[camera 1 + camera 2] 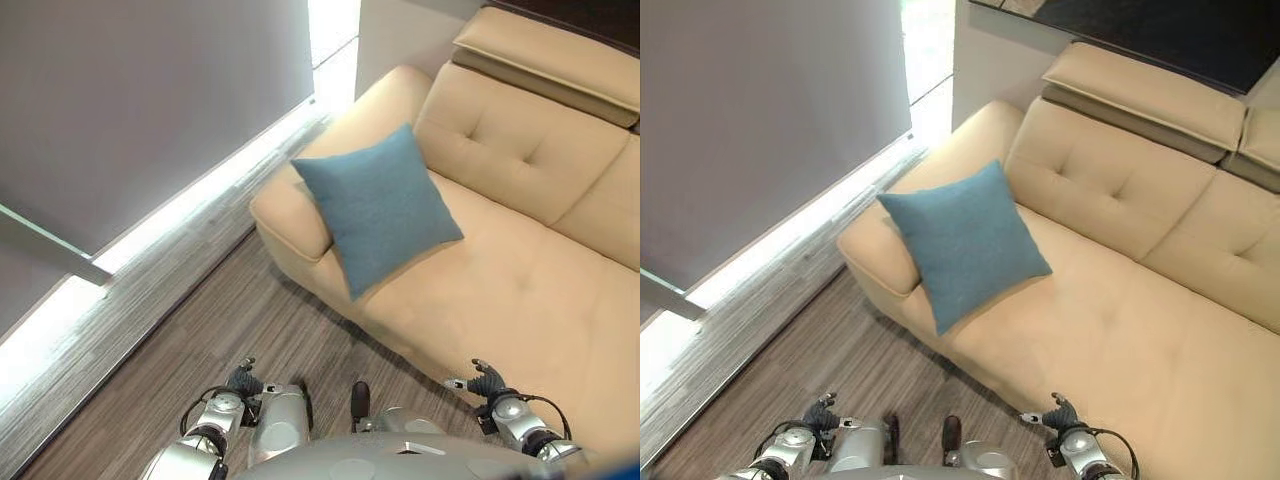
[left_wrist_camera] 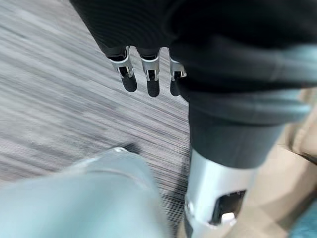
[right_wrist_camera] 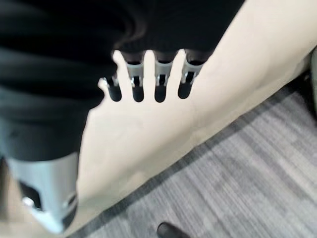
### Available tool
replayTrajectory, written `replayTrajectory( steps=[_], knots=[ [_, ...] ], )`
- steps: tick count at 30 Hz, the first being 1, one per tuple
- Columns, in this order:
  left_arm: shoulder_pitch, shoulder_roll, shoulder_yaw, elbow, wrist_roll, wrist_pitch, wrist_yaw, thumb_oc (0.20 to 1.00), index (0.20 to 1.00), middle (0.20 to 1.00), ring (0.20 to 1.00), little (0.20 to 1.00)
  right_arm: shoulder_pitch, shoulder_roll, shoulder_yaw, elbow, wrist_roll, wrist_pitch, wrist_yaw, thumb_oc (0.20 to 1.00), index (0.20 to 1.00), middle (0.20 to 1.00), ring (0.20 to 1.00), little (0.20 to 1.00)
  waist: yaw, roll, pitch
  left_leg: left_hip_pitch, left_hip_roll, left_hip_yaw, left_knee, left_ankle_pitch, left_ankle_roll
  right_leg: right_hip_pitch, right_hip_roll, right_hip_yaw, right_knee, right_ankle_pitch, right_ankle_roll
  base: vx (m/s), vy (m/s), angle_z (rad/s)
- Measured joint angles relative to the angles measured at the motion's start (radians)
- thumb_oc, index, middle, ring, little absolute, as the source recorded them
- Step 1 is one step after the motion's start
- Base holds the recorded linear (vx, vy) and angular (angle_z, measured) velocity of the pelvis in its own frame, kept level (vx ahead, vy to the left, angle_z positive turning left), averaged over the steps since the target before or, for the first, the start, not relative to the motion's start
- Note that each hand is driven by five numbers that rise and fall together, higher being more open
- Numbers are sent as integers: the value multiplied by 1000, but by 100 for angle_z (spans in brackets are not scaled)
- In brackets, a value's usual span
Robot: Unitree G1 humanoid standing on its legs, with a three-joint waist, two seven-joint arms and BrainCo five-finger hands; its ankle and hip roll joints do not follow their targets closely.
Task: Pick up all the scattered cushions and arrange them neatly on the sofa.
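Leaning against the armrest at the left end of the beige sofa [image 1: 530, 270], a blue cushion [image 1: 380, 205] is seen tilted on one corner, its lower part resting on the seat and its upper left edge propped on the armrest top. The tufted backrest lies just behind it, and the headrest pad is seen above that. The long stretch of seat to the right of the cushion is bare.

Both arms are held low, near the bottom edge of the head views, well apart from the cushion. The left robot hand [image 1: 243, 380] is seen over the grey wood-grain floor [image 1: 200, 340], in front of the sofa's front edge and below the cushion in the picture. In its wrist view the left robot hand [image 2: 148, 74] is shown with its fingers hanging straight and slightly spread, nothing held between them, with the striped floor beneath.

The right robot hand [image 1: 486, 380] is seen at the sofa's front edge, to the right of the cushion and further along the seat. In its wrist view the right robot hand [image 3: 148, 82] is shown with fingers straight, side by side with small gaps, nothing grasped; the beige sofa surface is seen past the fingertips and the floor beside it.

A pale strip of light is seen along the base of the grey wall [image 1: 150, 100] on the left, beside the sofa's armrest.
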Motion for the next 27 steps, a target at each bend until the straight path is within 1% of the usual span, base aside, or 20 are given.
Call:
replayTrajectory(
  steps=[2, 4, 5, 7, 9, 10, 11, 12, 13, 15, 16, 18, 19, 20, 21, 22, 23, 24, 25, 27],
  knots=[
    [4, -7, -1, 3, 0, 1, 0, 1000, 1000, 1000, 1000, 1000, -3, -1, -1, 14, 0, 3, -1, 1000, 1000, 1000, 1000, 1000, 8, 27, 9, 15, 1, -53, -100, 75, 4, 33, 15, 28, 1, -27, 15, 205, 103, -51],
    [30, -12, 0, 4, -18, 2, 0, 1000, 1000, 1000, 1000, 1000, 12, -3, -1, 17, -1, 4, -1, 1000, 1000, 1000, 1000, 1000, 9, 60, -3, 67, 8, -49, -98, 80, 17, 79, 24, 58, 0, -65, 43, 186, 110, -47],
    [51, -15, 0, 18, -19, 3, 0, 1000, 1000, 1000, 1000, 1000, 25, -1, -1, 18, -1, 4, -2, 1000, 1000, 1000, 1000, 1000, 9, 75, -14, 109, 7, -41, -129, 146, 69, 106, 23, 74, 12, -99, 66, 229, 195, -37],
    [50, -2, 1, 37, -21, 5, 0, 1000, 1000, 1000, 1000, 1000, 43, 15, -1, 18, -2, -2, 1, 1000, 1000, 1000, 1000, 1000, 9, 56, -28, 154, -30, -18, -157, 143, 90, 94, -19, 75, 67, -147, 108, 238, 248, -35],
    [66, 4, 11, 43, -19, 11, -1, 1000, 1000, 1000, 1000, 1000, 39, 29, -35, 16, -5, -3, 1, 1000, 1000, 1000, 1000, 1000, 14, 46, -34, 211, -53, 34, -196, 118, 126, 65, -61, 81, 167, -182, 130, 116, 177, -62],
    [72, 4, 1, 42, -18, 10, -2, 1000, 1000, 1000, 1000, 1000, 41, 30, -31, 2, -5, -3, 2, 1000, 1000, 1000, 1000, 1000, 14, 57, -40, 220, -60, 50, -195, 108, 138, 43, -73, 76, 213, -202, 157, 108, 178, -61],
    [65, 7, -1, 39, -18, 10, -3, 1000, 1000, 1000, 1000, 1000, 44, 30, -24, -9, -5, -1, 4, 1000, 1000, 1000, 1000, 1000, 13, 55, -44, 229, -69, 72, -195, 97, 151, 19, -88, 72, 253, -209, 170, 114, 197, -80],
    [50, 14, -5, 38, -18, 10, -3, 1000, 1000, 1000, 1000, 1000, 31, 31, -22, -23, -5, 0, 4, 1000, 1000, 1000, 1000, 1000, 14, 65, -39, 242, -70, 111, -195, 85, 179, -47, -95, 74, 381, -227, 198, 58, 140, -82],
    [47, 18, -11, 39, -19, 10, -4, 1000, 1000, 1000, 1000, 1000, 28, 31, -19, -33, -5, 0, 4, 1000, 1000, 1000, 1000, 1000, 11, 67, -39, 250, -68, 123, -194, 79, 190, -90, -103, 69, 458, -244, 219, 58, 122, -68],
    [24, 24, -17, 37, -19, 8, -3, 1000, 1000, 1000, 1000, 1000, 19, 32, -18, -43, -6, -1, 4, 1000, 1000, 1000, 1000, 1000, 16, 58, -33, 258, -60, 176, -195, 67, 196, -168, -115, 38, 524, -247, 219, 94, 58, -62],
    [21, 30, -15, 37, -19, 6, -4, 1000, 1000, 1000, 1000, 1000, -1, 34, -5, -58, -6, -1, 3, 1000, 1000, 1000, 1000, 1000, 30, 58, -22, 268, -53, 201, -195, 53, 186, -214, -120, -9, 510, -244, 215, 159, 10, -80],
    [23, 30, -12, 38, -19, 7, -4, 1000, 1000, 1000, 1000, 1000, 4, 35, 4, -73, -7, -1, 4, 1000, 1000, 1000, 1000, 1000, 30, 54, -16, 287, -45, 228, -200, 25, 171, -240, -127, -107, 415, -225, 204, 151, -7, -55],
    [34, 29, -7, 39, -19, 7, -4, 1000, 1000, 1000, 1000, 1000, -1, 35, 3, -73, -7, -2, 3, 1000, 1000, 1000, 1000, 1000, 37, 55, -16, 298, -34, 236, -200, 15, 166, -264, -132, -181, 388, -169, 182, 128, -28, -36],
    [46, 31, -7, 38, -20, 7, -5, 1000, 1000, 1000, 1000, 1000, 0, 34, 2, -73, -7, 0, 3, 1000, 1000, 1000, 1000, 1000, 35, 52, -17, 303, -27, 238, -200, 10, 159, -277, -134, -221, 358, -124, 185, 125, -54, -19],
    [56, 33, -7, 38, -20, 7, -5, 1000, 1000, 1000, 1000, 1000, 4, 34, 2, -72, -7, 3, 3, 1000, 1000, 1000, 1000, 1000, 35, 44, -18, 311, -26, 237, -200, 5, 151, -274, -135, -235, 345, -77, 181, 179, -94, 0],
    [65, 29, -7, 38, -21, 7, -5, 1000, 1000, 1000, 1000, 1000, 6, 31, -1, -71, -7, 3, 3, 1000, 1000, 1000, 1000, 1000, 35, 42, -24, 317, -15, 231, -195, 2, 142, -253, -122, -238, 320, -73, 148, 180, -115, 9],
    [73, 25, -8, 38, -21, 8, -8, 1000, 1000, 1000, 1000, 1000, 18, 24, -2, -70, -7, 2, 2, 1000, 1000, 1000, 1000, 1000, 33, 54, -27, 316, 2, 219, -181, 1, 129, -228, -93, -234, 286, -73, 141, 174, -125, 18],
    [71, 23, -8, 39, -20, 8, -13, 1000, 1000, 1000, 1000, 1000, 20, 17, -10, -65, -7, -2, 1, 1000, 1000, 1000, 1000, 1000, 38, 63, -21, 301, 21, 205, -127, -16, 106, -196, -62, -198, 247, -75, 117, 92, -119, 34],
    [71, 21, -7, 39, -21, 8, -13, 1000, 1000, 1000, 1000, 1000, 31, 15, -22, -53, -6, 1, 0, 1000, 1000, 1000, 1000, 1000, 41, 63, -20, 284, 29, 174, -61, -32, 90, -164, -51, -199, 206, -76, 93, 54, -117, 26],
    [64, 17, 9, 37, -31, 5, -11, 1000, 1000, 1000, 1000, 1000, 40, 4, -23, -52, -4, -1, -4, 1000, 1000, 1000, 1000, 1000, 58, 47, -17, 197, 28, 134, 153, -38, 62, -102, -51, -198, 126, -55, 47, 37, -71, 10]
  ],
)
